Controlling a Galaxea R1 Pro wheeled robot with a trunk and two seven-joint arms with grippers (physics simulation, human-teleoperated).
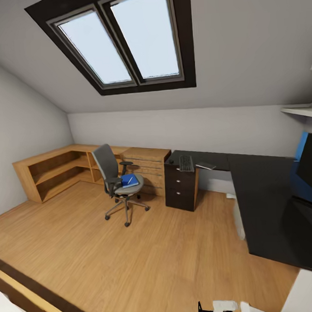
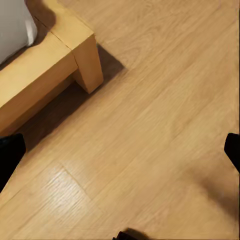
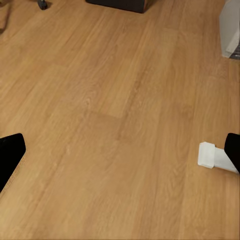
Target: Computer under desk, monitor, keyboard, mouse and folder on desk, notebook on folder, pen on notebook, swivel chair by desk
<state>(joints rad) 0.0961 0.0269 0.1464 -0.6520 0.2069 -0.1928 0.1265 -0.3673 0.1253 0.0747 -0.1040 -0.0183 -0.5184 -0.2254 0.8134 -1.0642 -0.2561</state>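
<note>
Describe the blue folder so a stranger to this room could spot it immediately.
Start at the big skylight in the sloped ceiling; below it a grey swivel chair stands on the wooden floor, in front of the low wooden shelving. The folder lies flat on its seat. It is the bright blue thing on the chair.

The robot's body (image 1: pixel 227 307) shows white, rounded casings beside a black part, apparently a joint.
</note>
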